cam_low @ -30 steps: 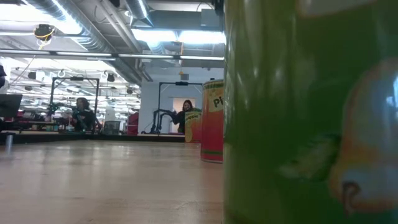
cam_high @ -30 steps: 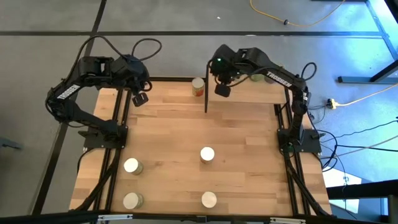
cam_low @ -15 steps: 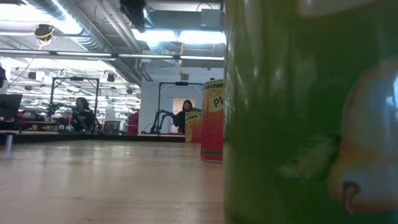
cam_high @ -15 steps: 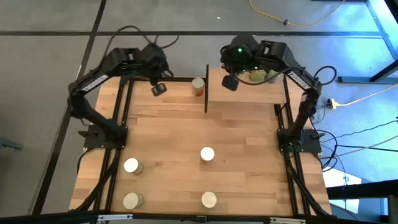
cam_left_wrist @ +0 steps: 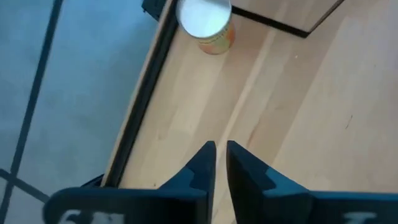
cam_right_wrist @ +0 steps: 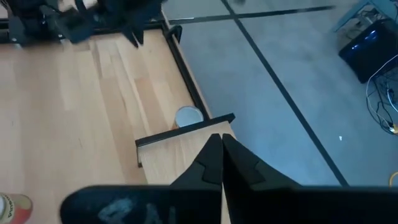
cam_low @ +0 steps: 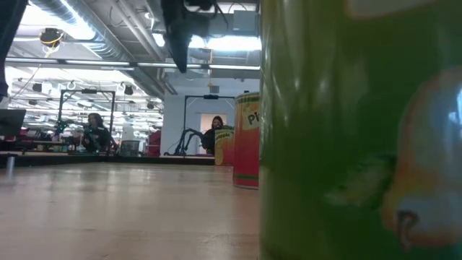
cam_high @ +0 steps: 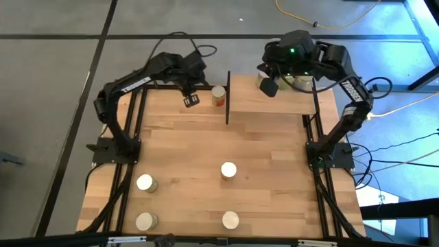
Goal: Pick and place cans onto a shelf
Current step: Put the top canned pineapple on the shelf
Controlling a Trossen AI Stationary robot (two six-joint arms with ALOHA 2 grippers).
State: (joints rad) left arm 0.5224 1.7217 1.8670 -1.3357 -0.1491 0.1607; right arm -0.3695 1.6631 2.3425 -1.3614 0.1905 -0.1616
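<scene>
Butcher-block bench (cam_high: 185,147): my left claw (cam_high: 191,101), clenched empty, has swung in beside the orange can (cam_high: 218,95) left of the shelf (cam_high: 274,103); right claw (cam_high: 268,87), also clenched empty, has retreated over it.

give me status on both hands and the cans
Left hand shut, empty, beside far can. Right hand shut, empty, over shelf. Nothing blocking.

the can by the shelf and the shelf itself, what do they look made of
The can looks like metal: pale shiny round top, with an orange paper-like label. The shelf looks like light unfinished-looking wood with visible grain, and its upright side panel thin black, probably metal.
</scene>
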